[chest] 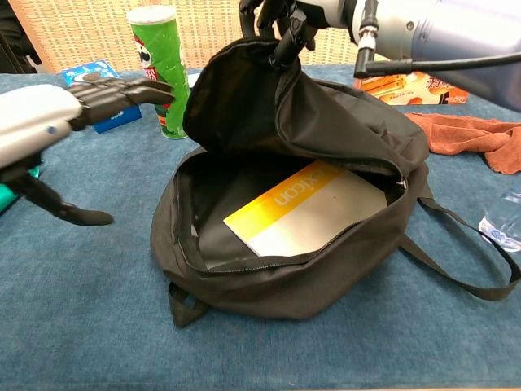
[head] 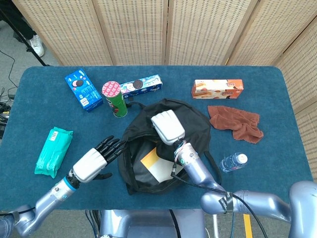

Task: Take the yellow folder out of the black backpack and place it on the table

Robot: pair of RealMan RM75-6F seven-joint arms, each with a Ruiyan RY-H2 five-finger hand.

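Backpack (chest: 326, 138) lies on the table (head: 277, 119) with its mouth wide open, the top flap hauled upward. The right hand (head: 168, 127) pinches the flap's edge at the top, its fingers (chest: 286, 32) curled tight on the black fabric and holding it lifted clear of the opening. Below those fingers, inside the bag, the folder (chest: 305, 208) lies flat on the bag's lower wall, its yellow band nearest the opening and its pale part deeper in; nothing touches it.

The left hand (head: 94, 161) hangs just outside the bag's left rim, fingers (chest: 122, 91) stretched out and slightly apart, tips aimed toward the opening, the thumb spread away below; it holds nothing. In the chest view those fingertips sit just short of the raised flap, apart from it.

Beyond the left fingers stand a green can (head: 114, 99) and a blue box (head: 83, 89); a teal packet (head: 53, 151) lies behind the left hand. Past the right hand are a brown cloth (head: 237, 122), an orange box (head: 218, 88) and a bottle (head: 233, 161).
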